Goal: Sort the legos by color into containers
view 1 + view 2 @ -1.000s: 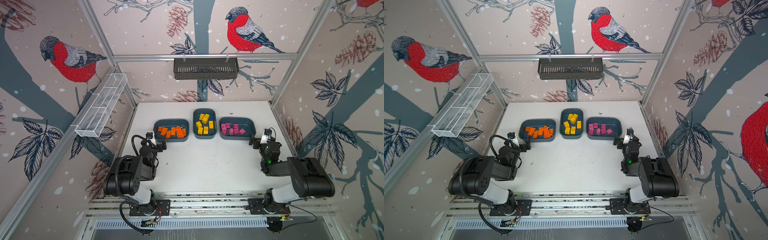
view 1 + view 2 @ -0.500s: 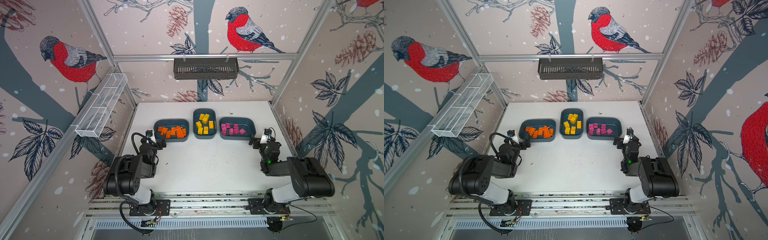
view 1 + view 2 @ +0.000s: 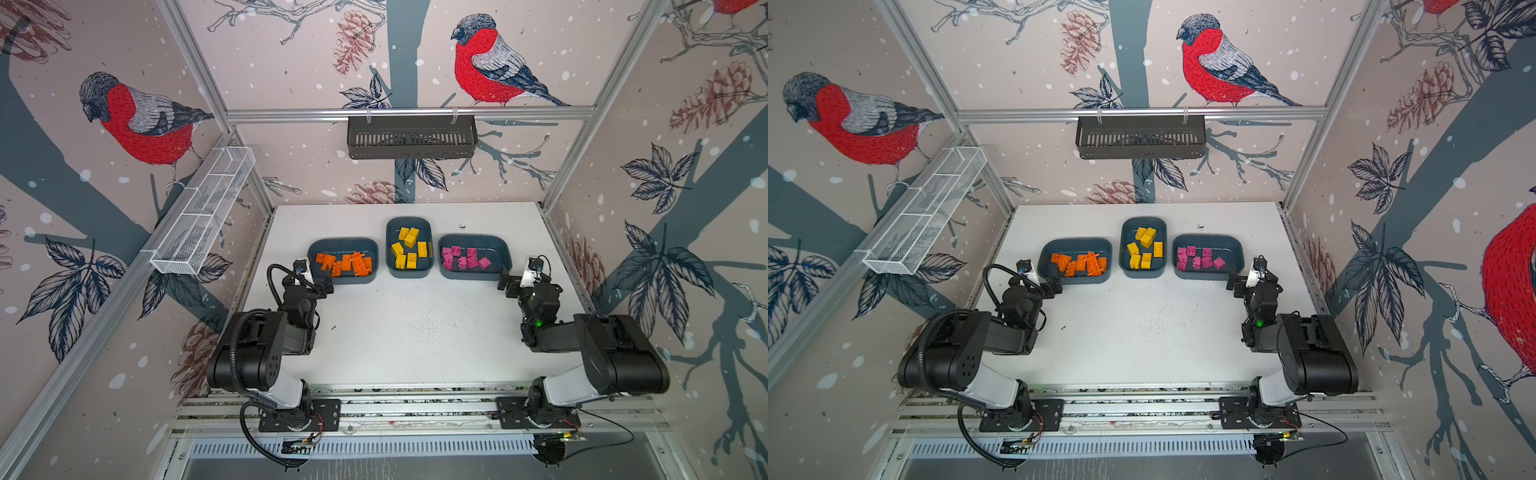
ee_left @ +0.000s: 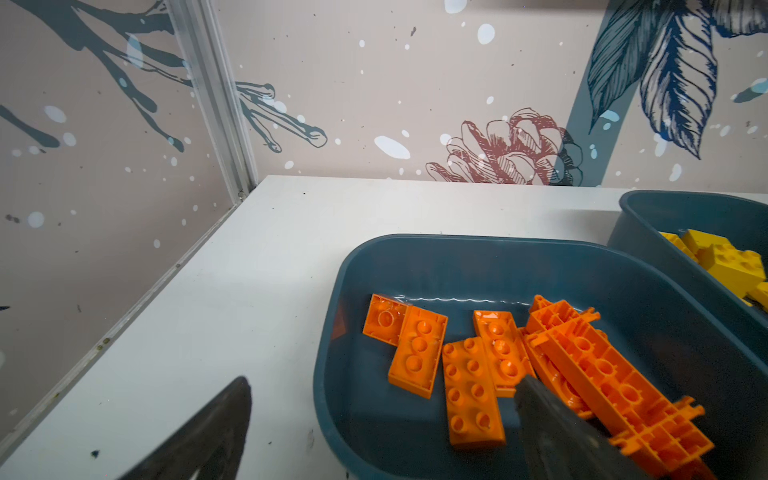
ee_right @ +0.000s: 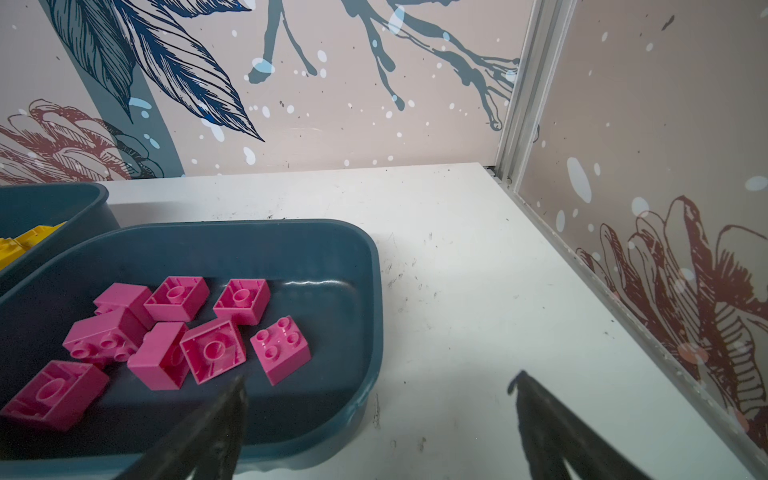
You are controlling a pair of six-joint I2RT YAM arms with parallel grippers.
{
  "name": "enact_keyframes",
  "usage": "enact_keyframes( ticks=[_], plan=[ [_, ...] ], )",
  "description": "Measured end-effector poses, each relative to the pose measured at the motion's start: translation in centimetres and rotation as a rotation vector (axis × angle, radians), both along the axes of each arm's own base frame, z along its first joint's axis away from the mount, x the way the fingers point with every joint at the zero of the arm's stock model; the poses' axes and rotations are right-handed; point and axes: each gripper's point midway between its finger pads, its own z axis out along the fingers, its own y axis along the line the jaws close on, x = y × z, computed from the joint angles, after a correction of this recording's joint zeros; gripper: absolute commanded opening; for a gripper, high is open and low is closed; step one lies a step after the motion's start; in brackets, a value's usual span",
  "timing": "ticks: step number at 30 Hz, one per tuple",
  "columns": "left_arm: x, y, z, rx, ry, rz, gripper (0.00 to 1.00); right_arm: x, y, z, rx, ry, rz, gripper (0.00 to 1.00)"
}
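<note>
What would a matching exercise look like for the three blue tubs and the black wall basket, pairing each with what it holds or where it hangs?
Sides as seen in both top views.

Column one:
1. left tub
2. middle tub
3. right tub
4. black basket

Column two:
A. holds pink bricks
B. hangs from the back rail
C. holds orange bricks
D. holds yellow bricks

Pairs: 1-C, 2-D, 3-A, 4-B.
</note>
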Motion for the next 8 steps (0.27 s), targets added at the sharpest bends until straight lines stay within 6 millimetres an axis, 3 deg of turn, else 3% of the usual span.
enact_keyframes(
  ticks=[8],
  plan=[
    [-0.05, 0.53, 0.01, 0.005, 0.000, 0.033, 0.98, 0.00, 0.00, 0.00, 0.000, 0.000, 0.000, 0.99]
  ],
)
